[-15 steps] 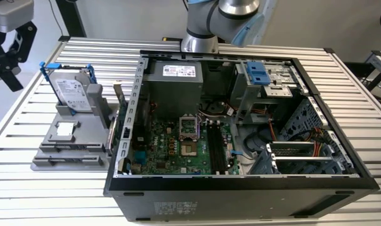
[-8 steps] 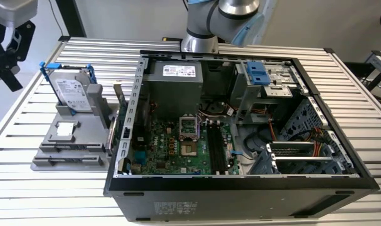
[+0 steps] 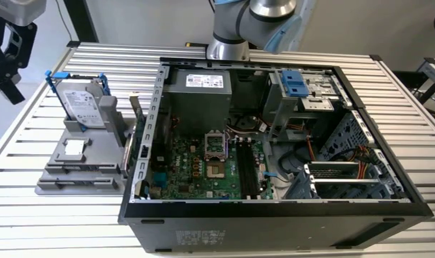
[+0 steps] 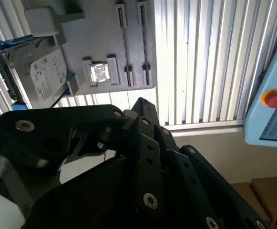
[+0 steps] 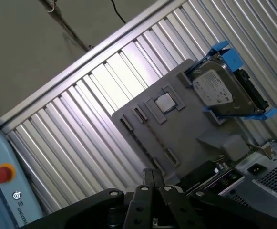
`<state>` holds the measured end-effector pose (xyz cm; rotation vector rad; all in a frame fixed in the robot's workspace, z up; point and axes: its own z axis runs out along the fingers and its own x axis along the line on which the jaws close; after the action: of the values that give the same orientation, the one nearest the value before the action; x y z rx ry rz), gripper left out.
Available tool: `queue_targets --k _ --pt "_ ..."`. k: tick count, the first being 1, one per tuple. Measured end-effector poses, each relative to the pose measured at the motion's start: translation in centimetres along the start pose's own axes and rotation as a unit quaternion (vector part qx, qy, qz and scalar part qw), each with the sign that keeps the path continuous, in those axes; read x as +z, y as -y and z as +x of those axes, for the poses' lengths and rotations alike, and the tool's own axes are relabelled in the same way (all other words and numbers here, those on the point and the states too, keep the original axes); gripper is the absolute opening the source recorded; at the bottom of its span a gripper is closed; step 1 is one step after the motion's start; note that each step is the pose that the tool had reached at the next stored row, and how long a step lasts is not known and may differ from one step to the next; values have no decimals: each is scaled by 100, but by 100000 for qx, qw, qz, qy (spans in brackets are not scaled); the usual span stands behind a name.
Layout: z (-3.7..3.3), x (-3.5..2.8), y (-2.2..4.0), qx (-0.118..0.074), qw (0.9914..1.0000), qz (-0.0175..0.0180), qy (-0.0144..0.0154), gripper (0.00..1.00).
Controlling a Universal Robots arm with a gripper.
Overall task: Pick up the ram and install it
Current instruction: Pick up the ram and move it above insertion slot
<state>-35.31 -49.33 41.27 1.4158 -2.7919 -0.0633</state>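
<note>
Standing on edge in a long narrow slot of the flat grey plastic holder (image 3: 59,166) (image 4: 105,28) (image 5: 186,119), the ram (image 4: 124,45) (image 5: 139,144) shows in both wrist views as a thin dark line between small grey end clips; a second slot runs just beside it. On the same holder lie a small square silver chip (image 3: 73,146) (image 4: 100,73) (image 5: 164,101) and, propped upright, a silver hard drive in a blue frame (image 3: 81,102) (image 4: 43,76) (image 5: 219,90). The black linkage gripper (image 3: 13,98) (image 4: 140,102) (image 5: 152,174) hangs above the slatted metal table (image 3: 30,226), at the exterior view's left of the holder and well apart from the ram. Its fingertips meet, with nothing visible between them. An open black computer case (image 3: 275,207) lies at the exterior view's right of the holder, its green motherboard (image 3: 195,172) exposed.
</note>
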Motion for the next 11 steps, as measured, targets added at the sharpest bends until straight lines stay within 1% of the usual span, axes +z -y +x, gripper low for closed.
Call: queue_targets --k 2,5,7,9,11 --pt "0 -2 -1 -1594 99987 21 -110 0" --pt "1 -7 -2 -4104 99915 43 -275 0" --pt "1 -11 -2 -5780 99832 51 -372 0" --pt "2 -14 -3 -7395 99725 65 -476 0" --pt "2 -17 -3 -9034 99589 87 -596 0"
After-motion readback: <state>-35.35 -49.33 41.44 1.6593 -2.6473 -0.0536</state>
